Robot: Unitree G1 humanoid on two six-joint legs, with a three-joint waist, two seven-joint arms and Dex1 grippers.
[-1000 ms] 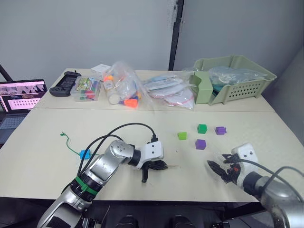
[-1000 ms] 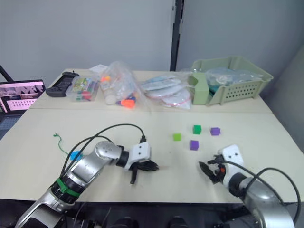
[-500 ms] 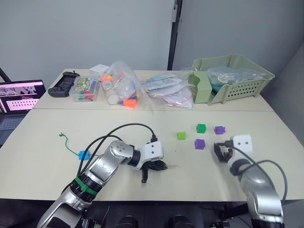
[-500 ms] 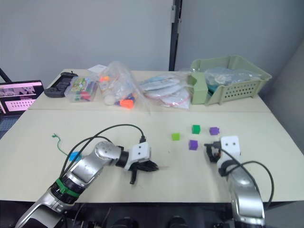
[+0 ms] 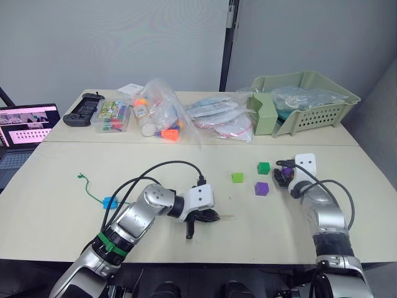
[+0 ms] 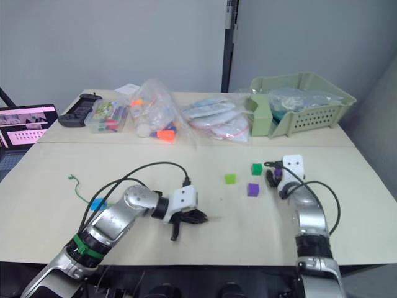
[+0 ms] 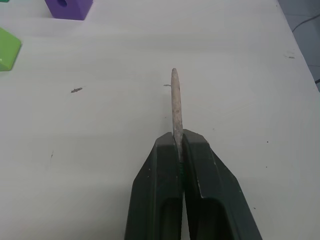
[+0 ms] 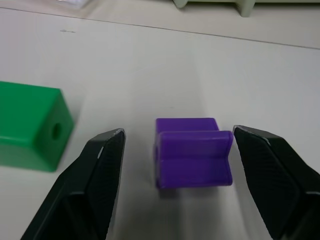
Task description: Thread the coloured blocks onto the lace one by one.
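The purple block (image 8: 194,151) looks like smooth matt plastic with soft edges, and the dark green block (image 8: 31,126) beside it has the same dull plastic finish. The right gripper (image 8: 192,187) has fingers (image 8: 95,175) of black plastic with a faint sheen. The left gripper (image 7: 179,145) has fingers of similar dark plastic, slightly scuffed. The lace tip (image 7: 175,102) looks pale, stiff and rough, speckled like worn wood or coated cord. The table (image 7: 125,100) is a smooth matt cream laminate with small dark specks. The bags (image 5: 158,112) are clear, glossy, crinkled plastic.
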